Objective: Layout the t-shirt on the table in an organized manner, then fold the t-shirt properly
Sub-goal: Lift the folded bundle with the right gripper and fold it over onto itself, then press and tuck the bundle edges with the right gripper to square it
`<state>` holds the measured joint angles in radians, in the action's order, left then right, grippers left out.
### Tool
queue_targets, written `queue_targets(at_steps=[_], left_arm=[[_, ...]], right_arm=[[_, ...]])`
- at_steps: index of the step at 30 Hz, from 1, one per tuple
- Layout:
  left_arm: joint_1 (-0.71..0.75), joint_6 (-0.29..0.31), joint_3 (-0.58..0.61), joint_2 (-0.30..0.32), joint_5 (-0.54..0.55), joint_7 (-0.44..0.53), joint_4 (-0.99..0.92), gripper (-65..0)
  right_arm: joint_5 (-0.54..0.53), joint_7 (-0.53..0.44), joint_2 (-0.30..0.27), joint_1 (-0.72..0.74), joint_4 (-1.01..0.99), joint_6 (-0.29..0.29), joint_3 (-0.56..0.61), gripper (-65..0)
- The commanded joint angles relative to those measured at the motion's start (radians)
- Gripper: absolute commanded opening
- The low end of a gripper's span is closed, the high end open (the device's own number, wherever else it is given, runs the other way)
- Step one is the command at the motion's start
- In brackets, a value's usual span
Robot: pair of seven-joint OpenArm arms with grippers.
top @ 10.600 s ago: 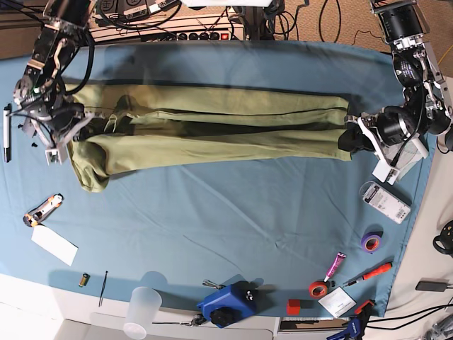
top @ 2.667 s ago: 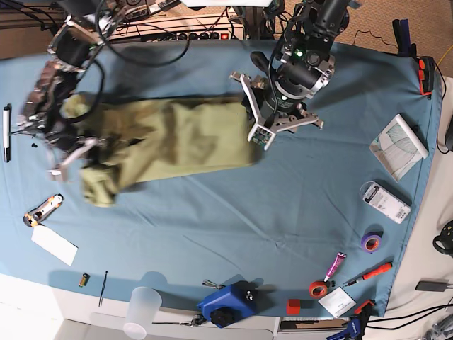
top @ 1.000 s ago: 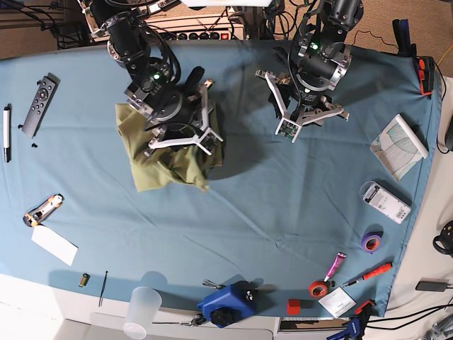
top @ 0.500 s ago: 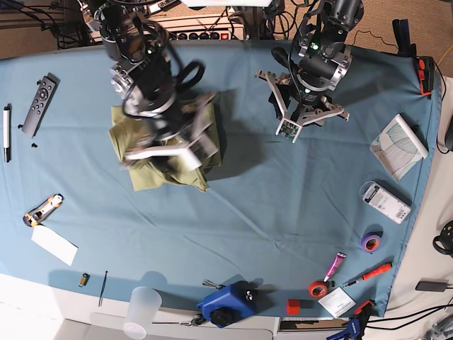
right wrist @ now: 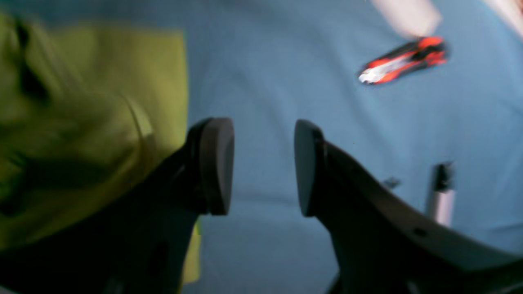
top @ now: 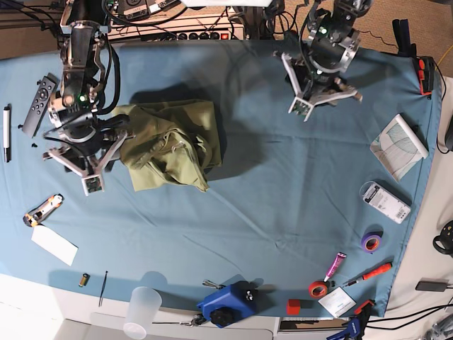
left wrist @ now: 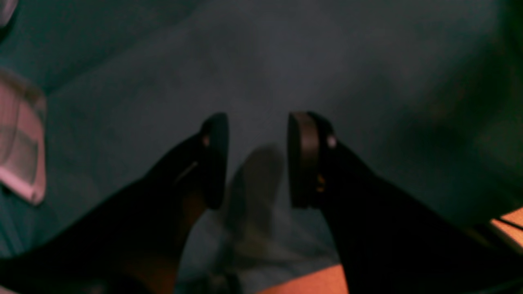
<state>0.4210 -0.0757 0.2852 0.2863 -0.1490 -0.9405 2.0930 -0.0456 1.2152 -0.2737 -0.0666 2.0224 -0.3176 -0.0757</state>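
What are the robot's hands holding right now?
Nothing. Both the left end effector and right end effector are open and empty; the crumpled olive-green cotton t-shirt lies released.

Motion-blurred t-shirt (right wrist: 90, 122) and box cutter (right wrist: 402, 61) in right wrist view

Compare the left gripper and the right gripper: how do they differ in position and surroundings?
The right gripper hangs beside the folded t-shirt; the left gripper hangs far from it, over the bare table. The right wrist view shows bright green fabric at the right gripper's side; the left wrist view shows mostly dim cloth. Both are open and hold nothing.
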Motion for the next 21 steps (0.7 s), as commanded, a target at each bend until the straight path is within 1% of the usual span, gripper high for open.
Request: queue_targets(at_steps=[1, 5, 6, 7, 10, 12, 14, 15, 17, 19, 21], left_arm=[[0.006, -0.011, -0.001, 0.003, -0.018, 0.021, 0.014, -42.5], [0.008, -0.010, -0.001, 0.002, -0.023, 0.027, 0.014, -42.5], [0.006, -0.010, -0.001, 0.002, -0.023, 0.031, 0.014, -42.5], [0.005, -0.010, 0.000, 0.002, -0.023, 0.033, 0.014, -42.5], [-0.002, -0.010, -0.001, 0.002, -0.023, 0.032, 0.014, -42.5], [-0.006, -0.010, -0.001, 0.002, -0.023, 0.033, 0.014, -42.5], [-0.006, -0.010, -0.001, 0.002, -0.023, 0.034, 0.014, -42.5], [-0.006, -0.010, -0.001, 0.002, -0.023, 0.034, 0.014, -42.5], [-0.006, -0.011, 0.000, 0.002, -0.023, 0.038, 0.014, -42.5], [-0.007, -0.010, -0.001, 0.002, -0.013, 0.045, 0.014, -42.5], [-0.009, -0.010, 0.000, 0.002, 0.000, 0.047, 0.014, -42.5]], right_arm=[[-0.030, -0.014, -0.008, 0.008, -0.005, -0.016, 0.003, -40.6], [-0.135, -0.012, -0.008, -0.021, -0.034, -0.085, 0.049, -40.6], [-0.154, -0.004, -0.009, -0.025, -0.033, -0.109, 0.068, -40.6], [-0.169, 0.011, -0.008, -0.027, -0.033, -0.120, 0.089, -40.6], [-0.174, 0.042, -0.009, -0.031, -0.032, -0.123, 0.151, -40.6], [-0.167, 0.042, -0.009, -0.031, -0.032, -0.121, 0.181, -40.6], [-0.130, 0.014, -0.008, -0.030, -0.030, -0.115, 0.191, -40.6], [-0.094, -0.009, -0.009, -0.030, -0.026, -0.104, 0.191, -40.6], [0.002, -0.041, -0.009, -0.022, -0.010, -0.063, 0.191, -40.6], [0.073, -0.042, -0.009, -0.001, 0.014, -0.027, 0.190, -40.6], [0.089, -0.049, -0.009, 0.019, 0.050, -0.014, 0.185, -40.6]])
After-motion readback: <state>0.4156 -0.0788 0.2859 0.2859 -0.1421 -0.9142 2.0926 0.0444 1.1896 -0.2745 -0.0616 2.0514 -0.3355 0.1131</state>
